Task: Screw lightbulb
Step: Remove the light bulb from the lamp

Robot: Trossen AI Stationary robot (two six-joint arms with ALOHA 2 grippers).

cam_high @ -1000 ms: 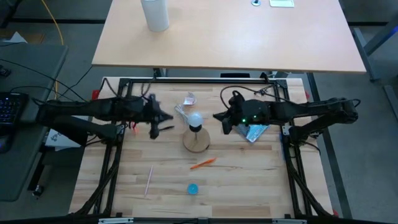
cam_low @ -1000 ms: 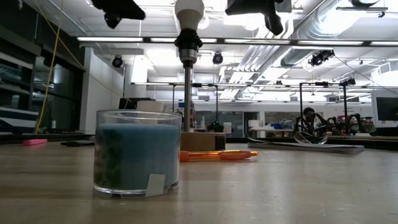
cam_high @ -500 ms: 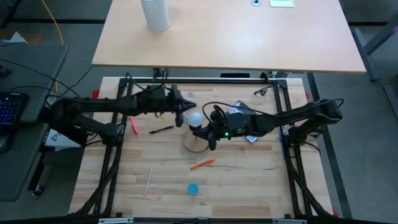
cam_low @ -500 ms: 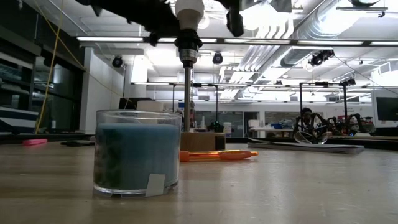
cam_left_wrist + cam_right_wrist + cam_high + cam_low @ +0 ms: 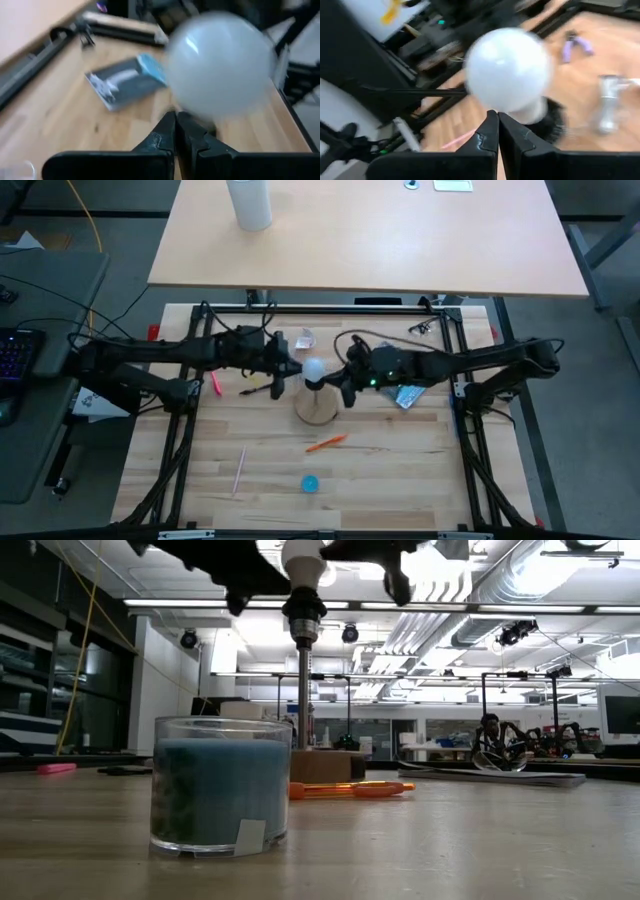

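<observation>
Both grippers pinched together and empty, left gripper (image 5: 290,370) and right gripper (image 5: 338,385) flanking the lightbulb (image 5: 314,368) atop its wooden base (image 5: 316,409), probably lining up for a twist.

The lightbulb (image 5: 314,369) is small, white and pear-shaped, with a smooth matte round head that shows a little shine in the left wrist view (image 5: 220,70) and in the right wrist view (image 5: 508,70). It stands upright with its head up and its narrow end down in a dark socket (image 5: 302,610) at the top of a thin vertical post (image 5: 301,690). The post rises from a round wooden base (image 5: 316,408) near the middle of the desk (image 5: 400,470).
</observation>
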